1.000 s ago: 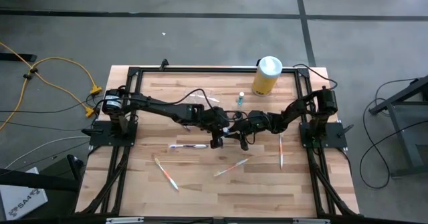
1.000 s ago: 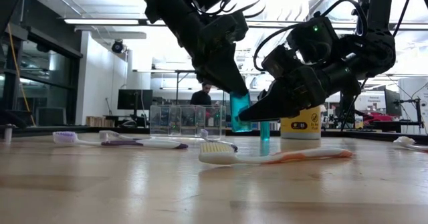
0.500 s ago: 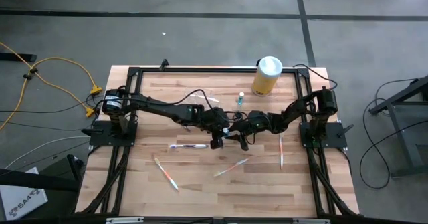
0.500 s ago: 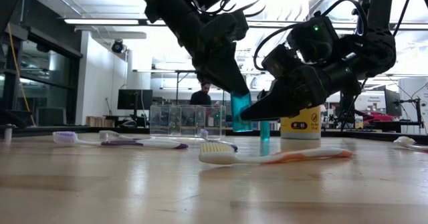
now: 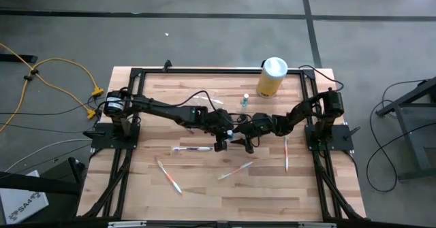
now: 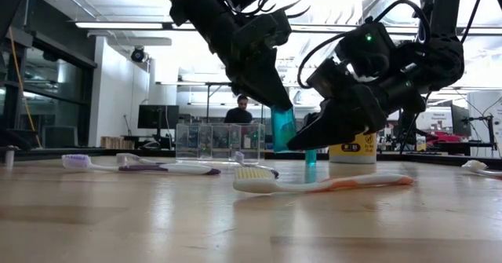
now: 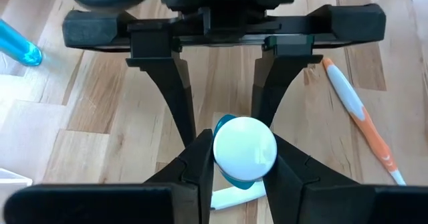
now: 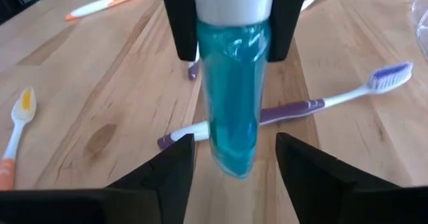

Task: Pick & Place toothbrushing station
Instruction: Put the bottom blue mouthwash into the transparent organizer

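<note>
Worktop (image 5: 204, 187) centre: your two arms meet here, above the scattered toothbrushes. Your left gripper (image 7: 244, 158) has its jaws pinching a teal tube (image 8: 232, 97) at the white cap (image 7: 245, 148), holding it upright and clear of the wood. In the low view the tube (image 6: 283, 129) hangs below the left gripper (image 6: 276, 110). Your right gripper (image 8: 234, 160) faces the tube from the other side; its jaws are spread, one finger (image 8: 175, 167) on each side of the tube's lower end, not touching it.

The toothbrushing station (image 6: 217, 142), a clear holder, stands on the worktop behind the grippers in the low view, apart from both. In the high view it shows only as a faint outline (image 5: 204, 100) near the left arm.

A purple toothbrush (image 8: 321, 98) lies under the tube. An orange toothbrush (image 6: 321, 183) lies in front of it in the low view. The yellow canister (image 5: 271, 77) stands at the far edge, with a small bottle (image 5: 245, 101) near it.
</note>
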`<move>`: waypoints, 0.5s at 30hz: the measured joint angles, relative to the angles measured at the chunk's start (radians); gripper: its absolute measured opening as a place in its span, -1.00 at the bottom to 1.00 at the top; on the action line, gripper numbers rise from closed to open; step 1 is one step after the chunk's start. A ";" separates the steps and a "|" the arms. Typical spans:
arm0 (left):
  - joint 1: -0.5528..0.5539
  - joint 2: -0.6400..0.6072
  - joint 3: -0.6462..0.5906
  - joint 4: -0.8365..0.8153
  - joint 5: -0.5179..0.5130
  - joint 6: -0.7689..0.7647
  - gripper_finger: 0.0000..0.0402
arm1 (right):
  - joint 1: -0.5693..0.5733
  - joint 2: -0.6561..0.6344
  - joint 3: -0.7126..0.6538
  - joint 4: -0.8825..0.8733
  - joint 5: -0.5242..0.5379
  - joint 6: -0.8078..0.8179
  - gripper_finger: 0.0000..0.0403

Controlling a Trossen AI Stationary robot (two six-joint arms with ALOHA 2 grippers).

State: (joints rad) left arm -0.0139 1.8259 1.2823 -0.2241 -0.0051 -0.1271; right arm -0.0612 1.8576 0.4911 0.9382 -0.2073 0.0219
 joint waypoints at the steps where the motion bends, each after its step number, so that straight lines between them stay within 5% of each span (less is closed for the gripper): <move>1: 0.000 -0.001 0.000 -0.001 0.000 0.003 -0.56 | 0.000 0.000 0.000 0.000 0.000 -0.001 0.01; 15: 0.038 -0.132 0.000 -0.159 -0.121 0.048 -0.56 | -0.027 -0.140 0.000 -0.186 0.026 -0.026 0.02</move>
State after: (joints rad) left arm 0.0237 1.6940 1.2823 -0.3832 -0.1261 -0.0788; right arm -0.0881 1.7178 0.4908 0.7524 -0.1810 -0.0044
